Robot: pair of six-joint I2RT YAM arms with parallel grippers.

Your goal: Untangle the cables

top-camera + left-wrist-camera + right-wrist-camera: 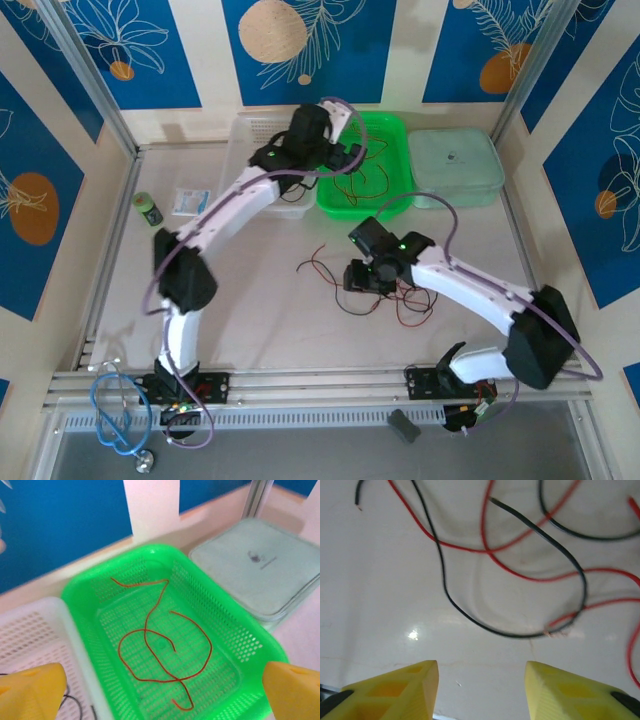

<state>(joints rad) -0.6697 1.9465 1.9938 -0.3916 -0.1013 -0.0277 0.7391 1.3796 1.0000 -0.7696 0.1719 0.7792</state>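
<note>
My left claw (162, 687) hung open over the green basket (80, 587), two red cables (150, 615) inside. My right claw (481, 680), open and empty, hovered over the cables (442, 570) on the tabletop (380, 605). I judged pinching one loose strand best.

Red, black cables (436, 541) crossing on table (380, 605); two red cables (145, 627) (looped) in green basket (145, 550).

Red wire (148, 615) in green mesh basket (235, 630); white mesh basket (35, 630). Red and black cables (444, 580) on white table (380, 590). Fingers (405, 690) yellow. Walls (130, 40) blue, white leaf outlines.
</note>
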